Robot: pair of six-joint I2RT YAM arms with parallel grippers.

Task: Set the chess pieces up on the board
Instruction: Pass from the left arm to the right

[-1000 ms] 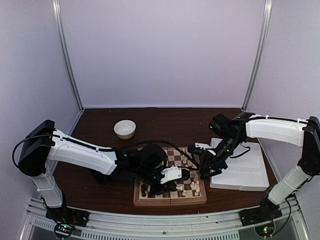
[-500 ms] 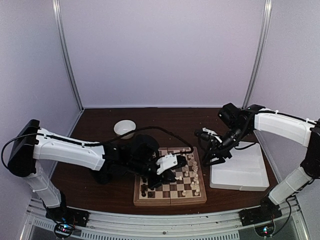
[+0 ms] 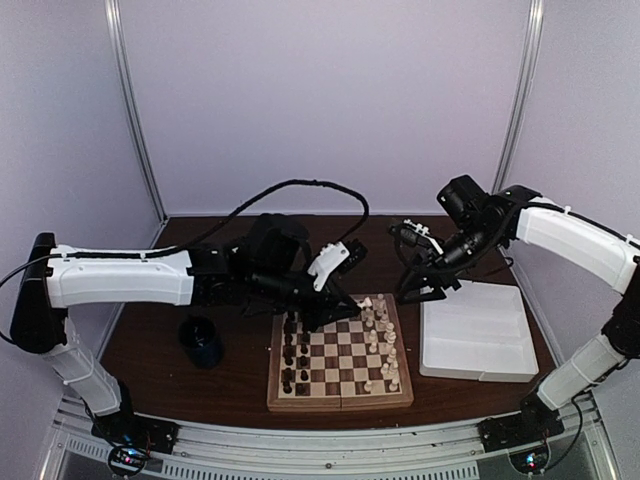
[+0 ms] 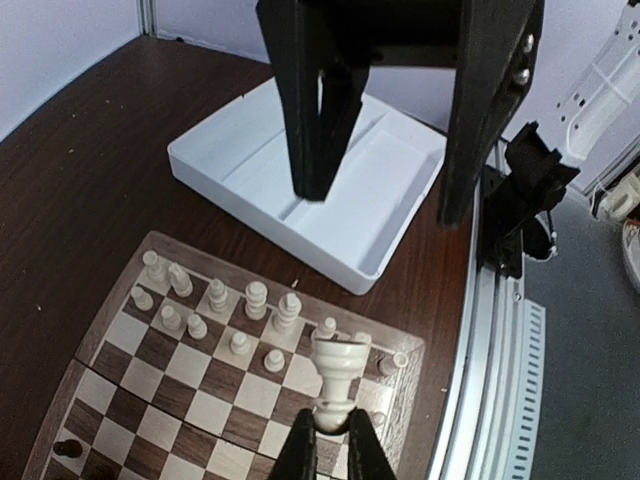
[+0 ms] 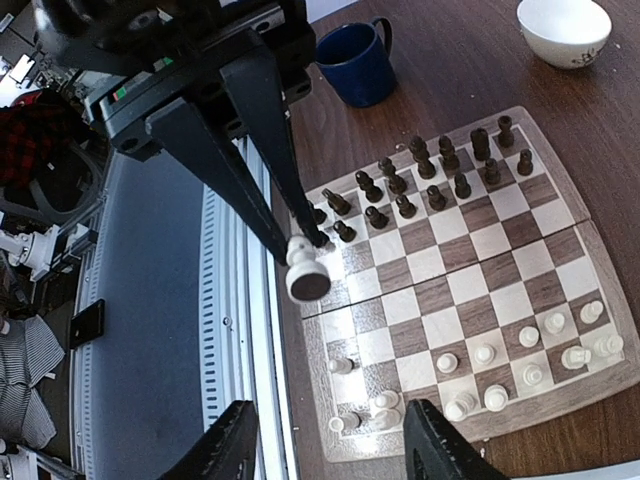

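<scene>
Checkered wooden chessboard (image 3: pixel 340 403) lies on the dark table (image 3: pixel 200 232) between the arms, with dark brown chessmen (image 3: pixel 290 352) ranked along its left side and cream chessmen (image 3: pixel 385 335) along its right. White two-compartment tray (image 3: pixel 475 345) sits just beside its right edge. Right gripper (image 5: pixel 330 405) hangs with fingers partly open. Left gripper (image 4: pixel 333 428) pinches a tall cream turned chessman (image 4: pixel 337 362) by its head, above the board.
</scene>
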